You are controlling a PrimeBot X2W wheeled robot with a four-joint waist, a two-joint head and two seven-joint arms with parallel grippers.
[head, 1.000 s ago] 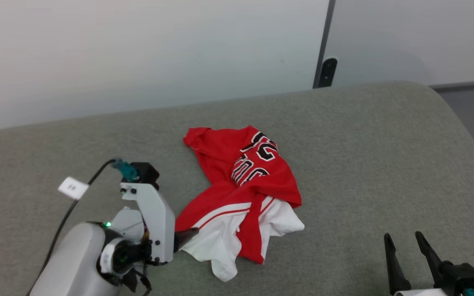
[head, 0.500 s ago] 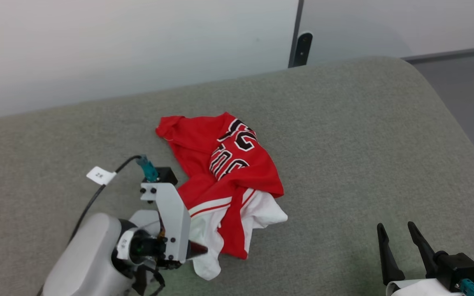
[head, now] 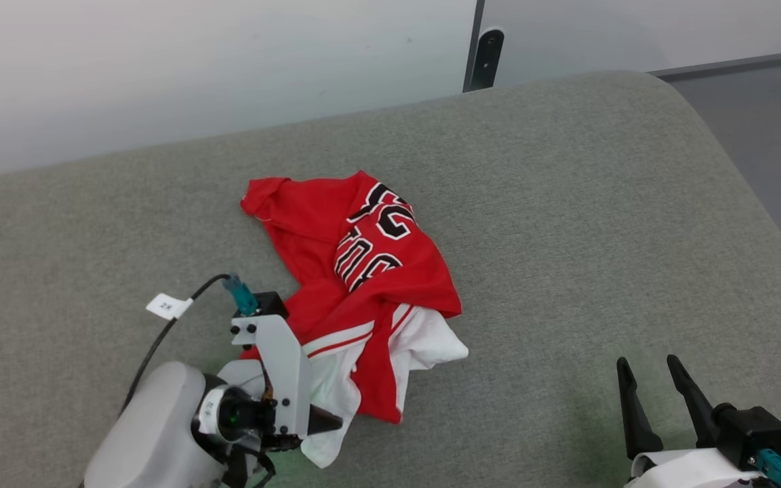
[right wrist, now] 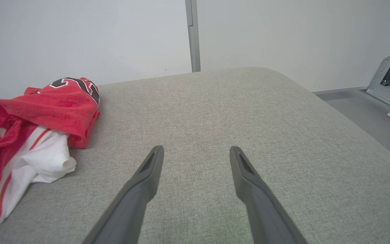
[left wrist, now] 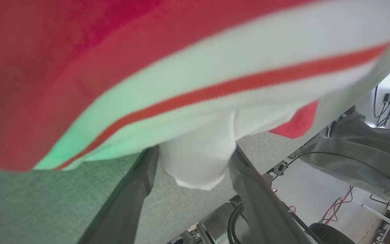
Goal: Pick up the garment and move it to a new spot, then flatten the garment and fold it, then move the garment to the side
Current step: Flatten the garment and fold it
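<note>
The garment [head: 363, 271] lies crumpled on the grey cushion, red with black white-outlined letters facing up and a white sleeve with red stripes at its near end. My left gripper [head: 326, 421] sits at the garment's near-left edge. In the left wrist view the garment [left wrist: 195, 84] looms close, and the left gripper [left wrist: 193, 150] is open with a lobe of white sleeve between its fingers. My right gripper [head: 648, 369] hovers open over bare cushion at the lower right, well apart from the garment. In the right wrist view the right gripper [right wrist: 196, 150] is empty and the garment [right wrist: 46, 105] lies to its left.
The grey cushion [head: 567, 224] rounds off to floor [head: 770, 135] at the right, with a white wall and a dark post [head: 487, 57] behind. A black cable with a white tag [head: 163, 306] trails from the left wrist. A person's trouser leg [left wrist: 361, 149] stands beyond the near edge.
The head camera has shifted, sliding the scene left and up. My left gripper has pushed right and nearer, onto the white sleeve at the garment's near edge.
</note>
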